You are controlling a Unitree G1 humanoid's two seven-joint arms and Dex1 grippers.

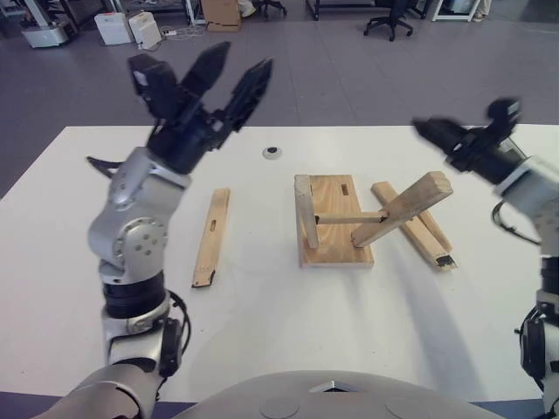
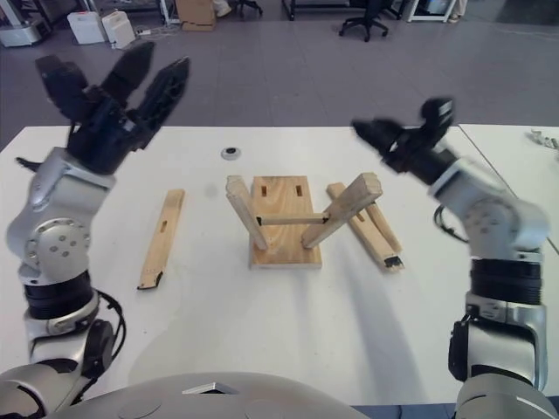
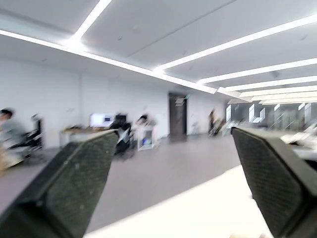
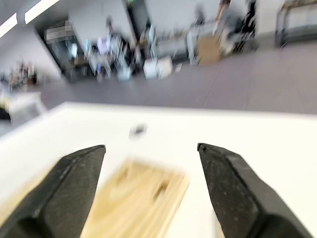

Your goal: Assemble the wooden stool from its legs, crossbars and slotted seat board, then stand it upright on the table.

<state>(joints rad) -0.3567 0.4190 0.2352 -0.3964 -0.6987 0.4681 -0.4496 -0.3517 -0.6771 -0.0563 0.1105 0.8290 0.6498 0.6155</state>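
Near us on the white surface (image 1: pixel 262 332) a loose slotted slat (image 1: pixel 211 236) lies left of the flat seat board (image 1: pixel 336 253), where a leg-and-crossbar frame (image 1: pixel 349 217) leans. We judge the wood light, stiff and not slippery, best gripped mid-leg across its narrow faces. Farther off, the left jaws and the right jaws hang apart and empty; the right wrist view frames the board's slots between its jaws, while the head views give the whole layout.

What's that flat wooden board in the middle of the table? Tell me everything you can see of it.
The seat board is a pale, rectangular wooden slab lying flat on the white table. Two small slots are cut near its far edge. Two legs rest on it, the left leg roughly upright, the right leg leaning outward, joined by a thin crossbar.
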